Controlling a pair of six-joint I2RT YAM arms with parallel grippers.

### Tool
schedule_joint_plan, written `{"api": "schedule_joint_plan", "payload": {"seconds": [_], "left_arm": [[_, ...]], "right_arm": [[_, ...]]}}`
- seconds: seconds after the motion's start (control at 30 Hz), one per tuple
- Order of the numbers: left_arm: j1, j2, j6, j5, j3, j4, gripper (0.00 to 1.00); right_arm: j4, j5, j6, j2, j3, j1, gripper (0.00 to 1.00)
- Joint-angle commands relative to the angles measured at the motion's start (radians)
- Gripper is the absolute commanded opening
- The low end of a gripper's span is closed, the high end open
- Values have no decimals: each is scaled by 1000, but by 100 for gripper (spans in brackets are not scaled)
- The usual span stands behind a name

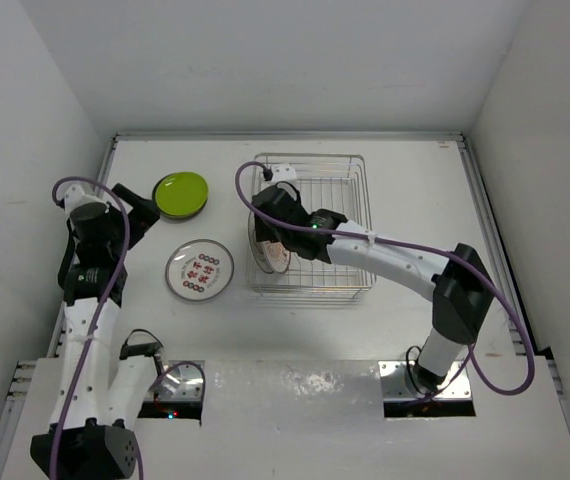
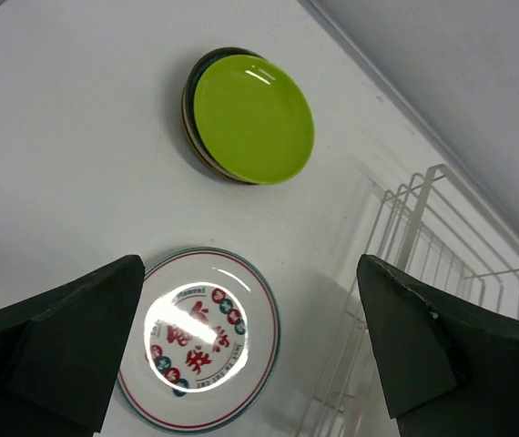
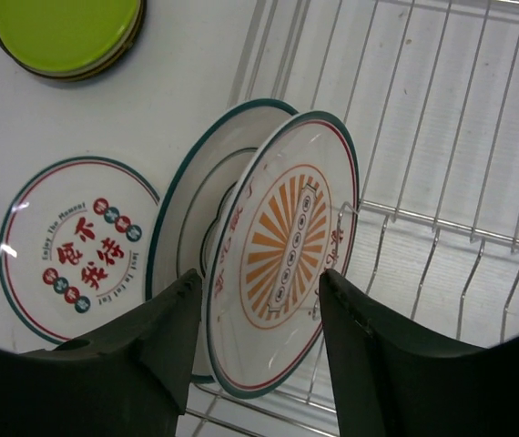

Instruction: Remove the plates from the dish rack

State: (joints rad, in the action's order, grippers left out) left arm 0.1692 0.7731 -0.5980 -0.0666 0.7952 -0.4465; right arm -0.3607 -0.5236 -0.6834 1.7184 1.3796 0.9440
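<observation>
The left gripper [image 2: 250, 291] is hovering above the white table [image 2: 68, 155], its dark fingers [image 2: 68, 350] spreading wide and gripping nothing; a white plate with red characters [image 2: 200, 339] is lying flat beneath the gap; a lime green plate [image 2: 255, 118] is sitting on a stack of darker plates [image 2: 188, 114] farther off; the dish rack [image 2: 414, 237] is showing at the right, just beside the white plate.

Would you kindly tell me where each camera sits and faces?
Top: above and behind the bases, looking down on the table; both arms, left tool and right tool show.
Left wrist: on the left arm, looking down at the green plate and lettered plate; its fingers frame the bottom.
Right wrist: on the right arm, looking into the rack at two upright plates; its fingers flank the front one.
Shared: both wrists see the green plate, lettered plate and rack.
</observation>
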Motion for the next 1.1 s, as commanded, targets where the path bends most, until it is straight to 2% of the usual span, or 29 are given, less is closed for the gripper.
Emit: {"api": "schedule_joint_plan", "payload": {"seconds": [0.0,0.33,0.37,0.43,0.5,0.8,1.07], "left_arm": [[-4,5,128,-4,1,-8,100],[-4,2,176,27,-33,6,100],[-2,-8,176,31,-36,9,100],[-3,-11,176,30,-36,8,100],[-4,-8,176,33,-36,8,100],[-2,-8,175,30,-33,8,100],[-4,-12,150,60,2,-6,100]], "right_arm": [[83,-9,-51,12,-5,-4,52],[108,-6,-94,53,-14,-4,41],[111,-6,-100,61,-14,-4,34],[111,-4,-107,66,-14,-4,31],[114,0,-114,73,-13,-4,23],[147,-1,-162,29,-45,-4,0],[181,5,-96,-121,-51,-4,0]]}}
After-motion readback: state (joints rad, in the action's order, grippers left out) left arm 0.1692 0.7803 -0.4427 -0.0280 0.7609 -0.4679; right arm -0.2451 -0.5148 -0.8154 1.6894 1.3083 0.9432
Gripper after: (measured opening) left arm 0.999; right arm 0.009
